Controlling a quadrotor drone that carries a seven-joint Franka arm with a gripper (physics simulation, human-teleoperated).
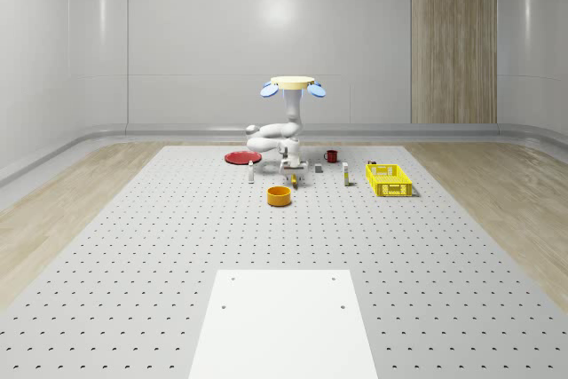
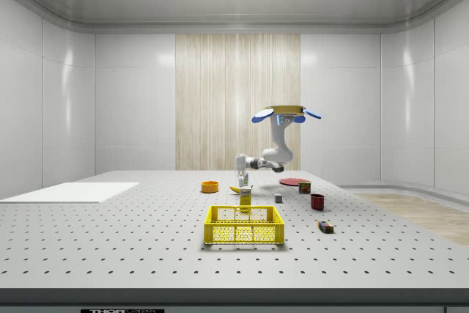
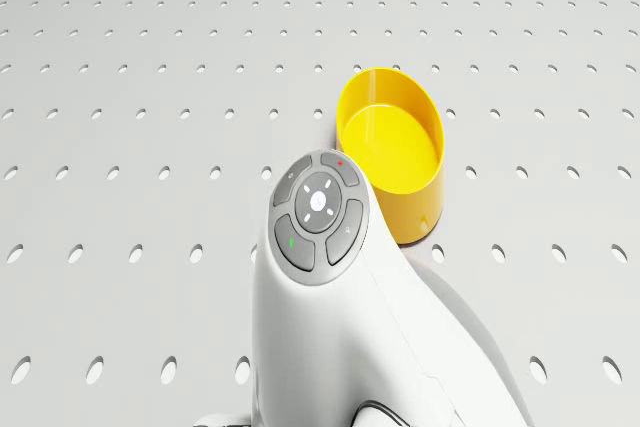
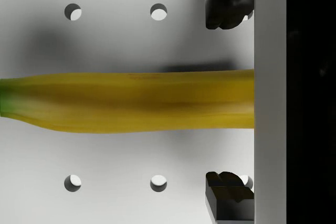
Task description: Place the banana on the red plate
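Observation:
The yellow banana (image 4: 131, 100) lies flat on the perforated table, its green stem end pointing away from the wrist. My gripper (image 4: 228, 98) is open and straddles it, with one dark fingertip (image 4: 226, 9) on each side and a clear gap between each pad and the peel. In the whole-scene view the gripper (image 1: 290, 178) hangs low over the table, just behind the yellow bowl (image 1: 280, 195). The red plate (image 1: 240, 158) sits on the table further back, to the whole-scene view's left. The drone (image 1: 293, 84) hovers above the arm, near the yellow bowl.
A yellow basket (image 1: 389, 179) stands at the whole-scene view's right, with a red mug (image 1: 331, 155) behind it. Small bottles (image 1: 345, 175) and a grey cube (image 1: 317, 169) stand around the arm. A white pad (image 1: 284, 326) lies at the front.

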